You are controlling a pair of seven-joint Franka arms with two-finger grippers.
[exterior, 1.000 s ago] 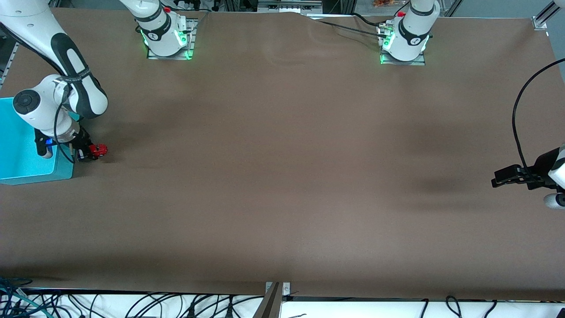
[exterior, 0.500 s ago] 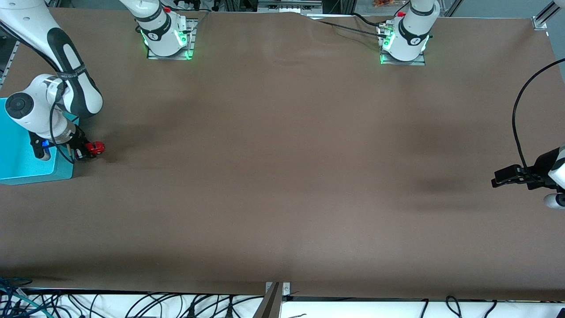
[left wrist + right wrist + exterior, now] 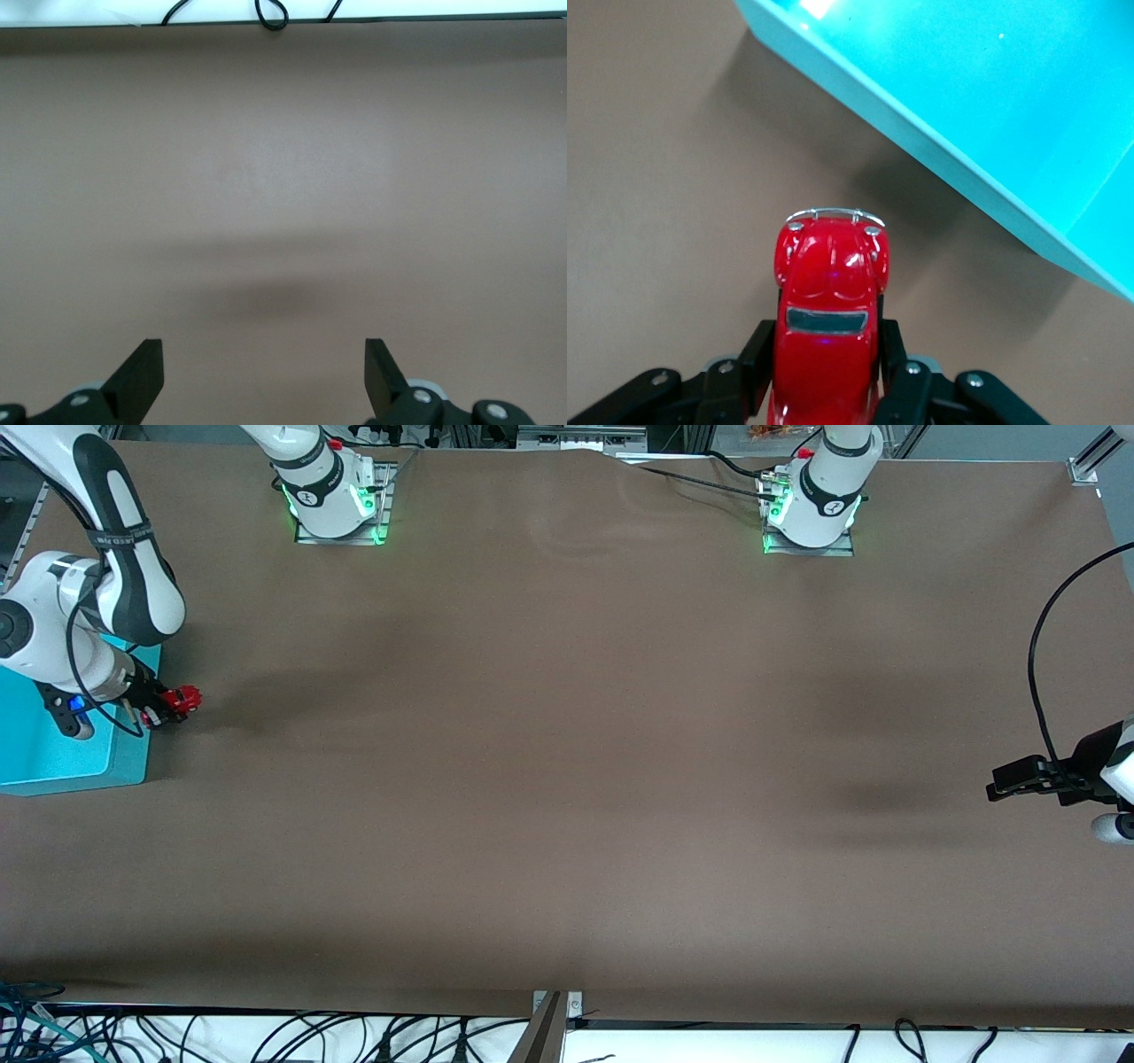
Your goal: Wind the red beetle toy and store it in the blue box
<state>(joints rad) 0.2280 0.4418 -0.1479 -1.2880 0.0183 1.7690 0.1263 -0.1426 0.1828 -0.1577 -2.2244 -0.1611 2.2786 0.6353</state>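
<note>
The red beetle toy (image 3: 184,701) (image 3: 828,328) sits clamped between the jaws of our right gripper (image 3: 168,710) (image 3: 826,367), its rear half between the black fingers (image 3: 757,363) and its rounded front end sticking out past their tips. Those jaws are closed onto the toy's two sides. In the right wrist view we see the chrome bumper and dark window facing outward, with brown surface (image 3: 567,779) under the car. We hold the toy up in the air, over the surface just beside the blue box (image 3: 53,762) (image 3: 983,106), whose thick turquoise wall runs a little ahead of the jaws and off to one side. The box stands at the right arm's end of the surface, and the toy is outside it, close to its wall.

Our left gripper (image 3: 1010,779) (image 3: 264,376) waits at the left arm's end, well apart from the toy and the box. Its jaws stand wide open with nothing between them; only bare brown surface shows ahead of them, with a soft shadow there.
</note>
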